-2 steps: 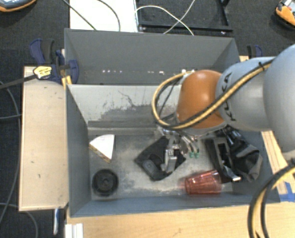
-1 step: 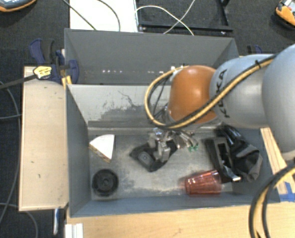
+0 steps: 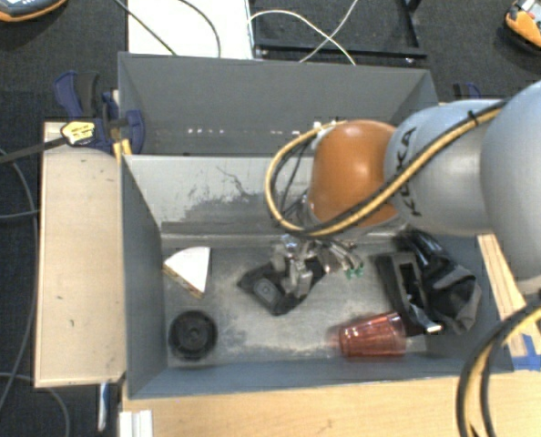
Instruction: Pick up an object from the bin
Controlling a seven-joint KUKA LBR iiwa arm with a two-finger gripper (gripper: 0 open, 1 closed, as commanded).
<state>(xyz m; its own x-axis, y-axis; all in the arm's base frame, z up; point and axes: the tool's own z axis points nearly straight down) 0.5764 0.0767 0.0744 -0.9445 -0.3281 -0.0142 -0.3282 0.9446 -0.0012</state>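
- Grey metal bin [image 3: 143, 244] with sloping walls and a scuffed floor; a few loose things lie on the floor, well apart from one another.
- At about the middle of the floor the pincer [image 3: 300, 276] is down low, hanging from an orange cover [image 3: 348, 171] on the wrist, with yellow-and-black cables [image 3: 280, 167] looping round that cover.
- The silver arm [image 3: 471, 167] comes in from the right, above the pincer.
- A dark flat piece [image 3: 269, 291], black and roughly oblong, lies tilted on the floor directly under the pincer and reaches out to its lower left; its upper right end sits at the pincer's tip.
- Whether the pincer stands wide or narrow cannot be told, nor whether it has any grip on the dark flat piece.
- To the left of the pincer, well apart from it, lies a white wedge [image 3: 190, 266] with a tan edge.
- Further down to the lower left of the pincer, near the bin's front corner, sits a black round disc [image 3: 192, 333].
- To the lower right of the pincer a red see-through cup [image 3: 371, 336] lies on its side.
- To the right of the pincer, a black bundle [image 3: 434, 289] of straps and hard parts rests against the bin's right side, just above the cup.
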